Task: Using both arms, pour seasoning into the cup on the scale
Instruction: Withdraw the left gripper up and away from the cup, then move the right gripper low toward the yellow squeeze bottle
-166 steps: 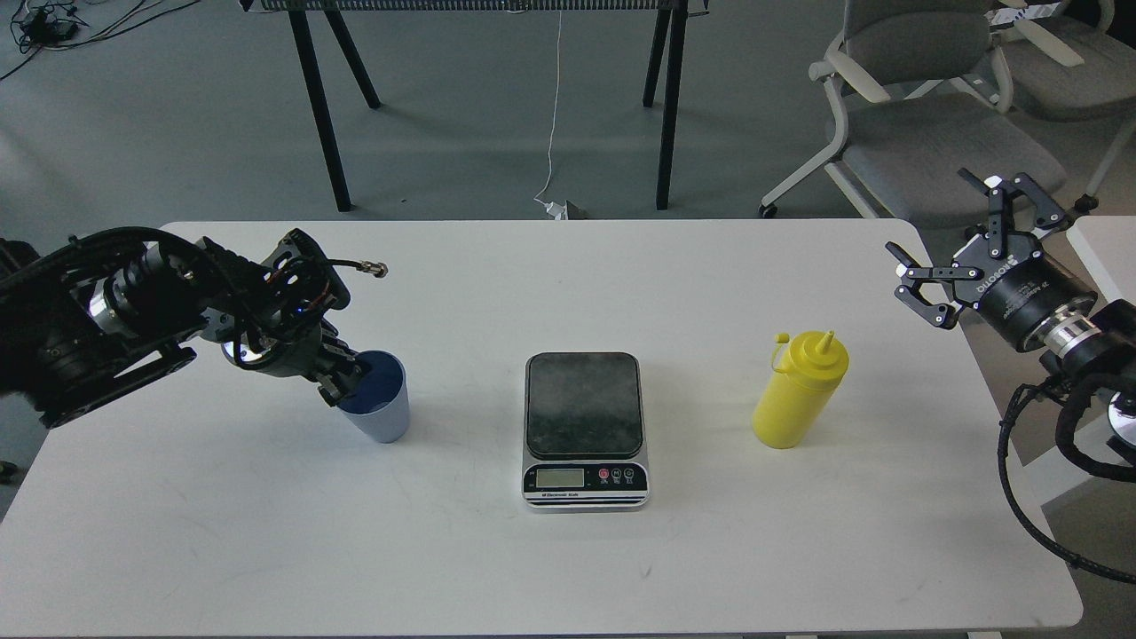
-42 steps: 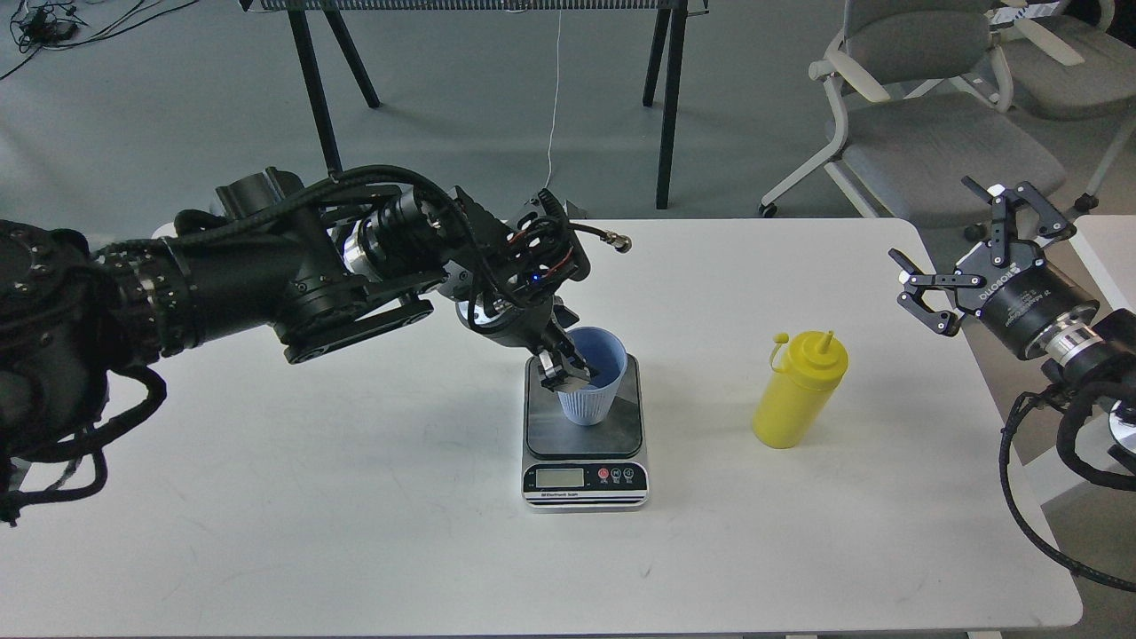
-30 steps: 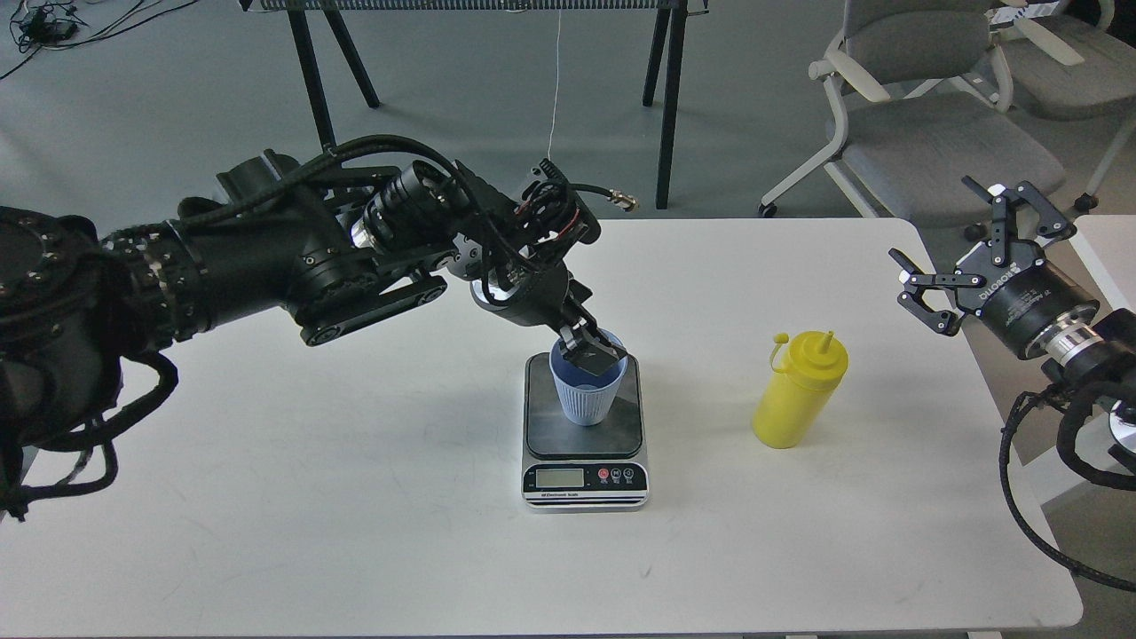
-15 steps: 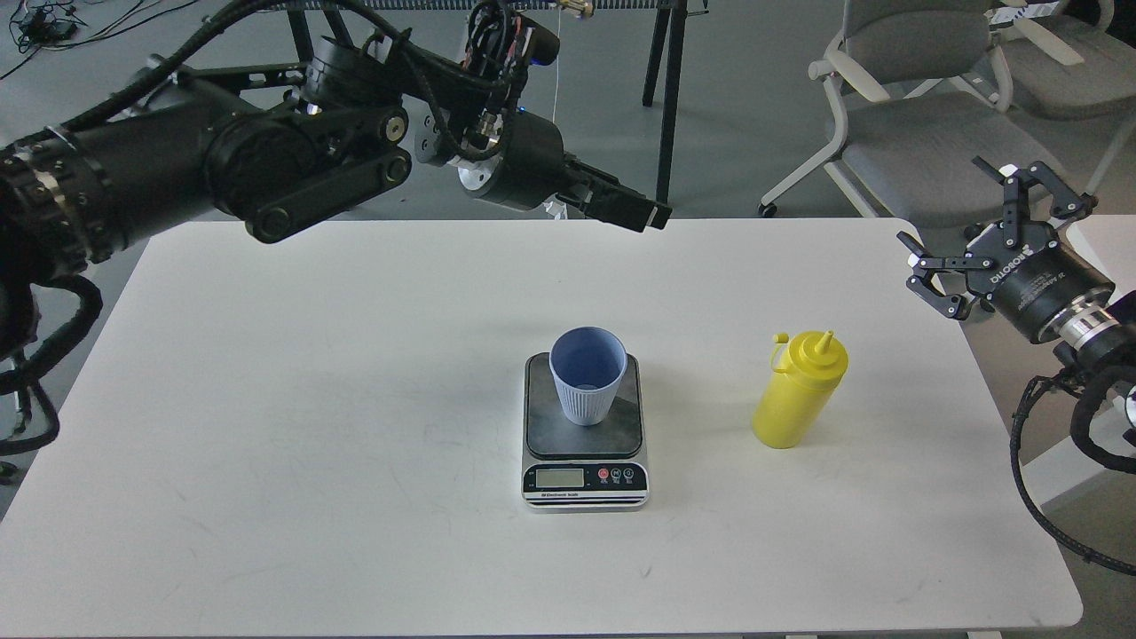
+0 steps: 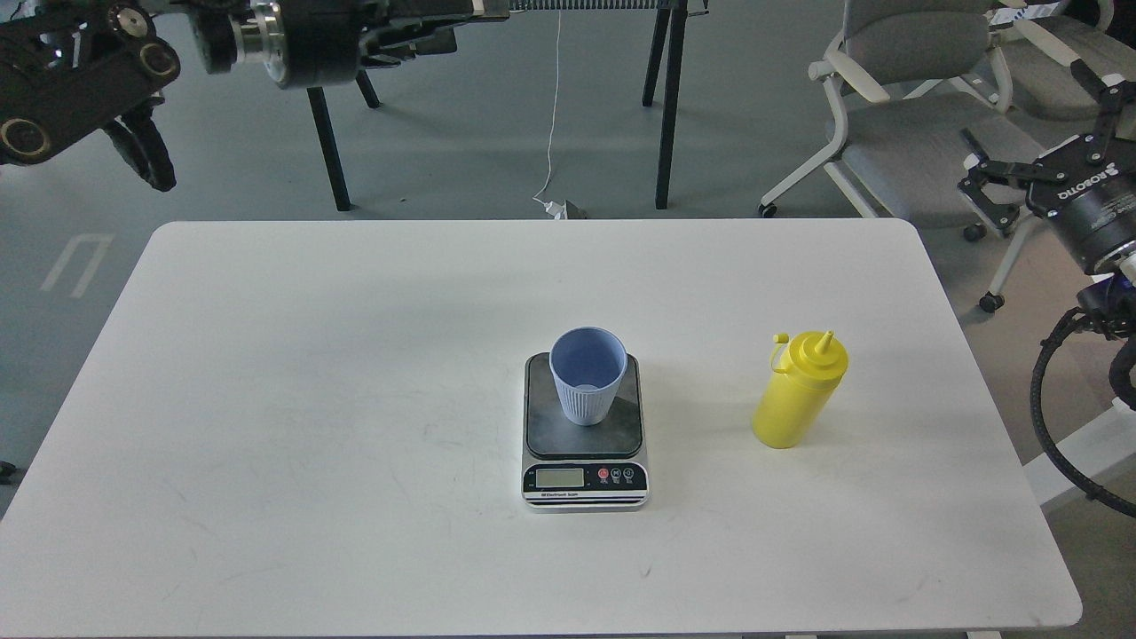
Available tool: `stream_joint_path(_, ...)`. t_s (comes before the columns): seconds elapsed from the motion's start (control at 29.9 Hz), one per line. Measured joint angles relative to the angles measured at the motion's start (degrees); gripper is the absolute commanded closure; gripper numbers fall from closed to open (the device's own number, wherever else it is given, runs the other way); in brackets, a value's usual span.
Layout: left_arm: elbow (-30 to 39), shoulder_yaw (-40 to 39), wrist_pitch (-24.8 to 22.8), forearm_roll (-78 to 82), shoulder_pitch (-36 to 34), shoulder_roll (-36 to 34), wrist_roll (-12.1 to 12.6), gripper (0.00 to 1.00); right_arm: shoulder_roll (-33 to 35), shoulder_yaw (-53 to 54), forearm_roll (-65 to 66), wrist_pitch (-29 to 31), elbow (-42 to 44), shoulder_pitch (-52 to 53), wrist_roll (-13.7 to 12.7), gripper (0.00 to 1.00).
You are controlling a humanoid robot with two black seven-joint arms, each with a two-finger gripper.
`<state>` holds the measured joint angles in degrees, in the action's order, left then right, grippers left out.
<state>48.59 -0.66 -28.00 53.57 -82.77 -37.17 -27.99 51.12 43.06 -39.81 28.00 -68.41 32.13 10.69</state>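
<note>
The pale blue-grey ribbed cup (image 5: 587, 377) stands upright on the dark platform of the scale (image 5: 543, 435), in the middle of the white table (image 5: 311, 373). Nothing holds the cup. The yellow seasoning bottle (image 5: 798, 390) stands upright on the table to the right of the scale, cap hanging off its nozzle. My right gripper (image 5: 1019, 101) is open and empty, up beyond the table's right edge and well above and right of the bottle. My left arm (image 5: 302, 31) is raised along the top edge; its gripper is partly cut off there.
Grey office chairs (image 5: 923, 124) stand behind the table's far right corner, close to my right gripper. Black legs of another table (image 5: 324, 133) and a white cable (image 5: 552, 106) are on the floor behind. My right arm's cables (image 5: 1052, 399) hang past the table's right edge.
My left gripper let go of the cup on the scale and the arm swung up and away to the top left. My right gripper rose up and to the right, still open.
</note>
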Motion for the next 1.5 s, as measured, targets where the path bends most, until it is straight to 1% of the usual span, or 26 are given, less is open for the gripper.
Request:
stream_joint_path(0.13,0.1,-0.1,0.0,-0.7,2.6,-3.6,0.0,0.01,4.1,1.2,-13.8,0.0,-5.9,-3.2,0.2,0.0)
stream_joint_path(0.23,0.1,-0.1,0.0,-0.9,4.5,-4.6,0.0,0.01,6.3,1.5,-23.0,0.0,-9.8,-5.7,0.2,0.0)
stream_joint_path(0.37,0.1,-0.1,0.0,-0.9,6.2,-4.8,0.0,0.01,7.0,1.7,-29.9,0.0,-13.9,-9.5,0.3,0.0)
stream_joint_path(0.5,0.1,-0.1,0.0,-0.9,7.4,-4.6,0.0,0.01,7.1,3.6,-33.8,0.0,-18.3,-14.7,0.4,0.0)
stream_joint_path(0.74,0.1,-0.1,0.0,-0.6,9.2,-4.5,0.0,0.01,7.1,5.9,-34.5,0.0,-25.4,-25.5,0.3,0.0)
stream_joint_path(0.84,0.1,-0.1,0.0,-0.6,9.7,-4.5,0.0,0.01,7.3,6.2,-34.3,0.0,-27.2,-29.0,0.3,0.0)
stream_joint_path(1.04,0.1,-0.1,0.0,-0.6,10.6,-4.0,0.0,0.01,8.1,6.4,-33.2,0.0,-27.7,-34.8,0.2,0.0)
stream_joint_path(1.2,0.1,-0.1,0.0,-0.7,10.7,-4.1,0.0,0.01,7.9,5.9,-29.4,0.0,-27.4,-39.8,0.1,0.0)
stream_joint_path(1.5,0.1,-0.1,0.0,-0.8,11.0,-4.0,0.0,0.01,2.6,5.2,-21.4,0.0,-27.0,-41.6,0.1,0.0)
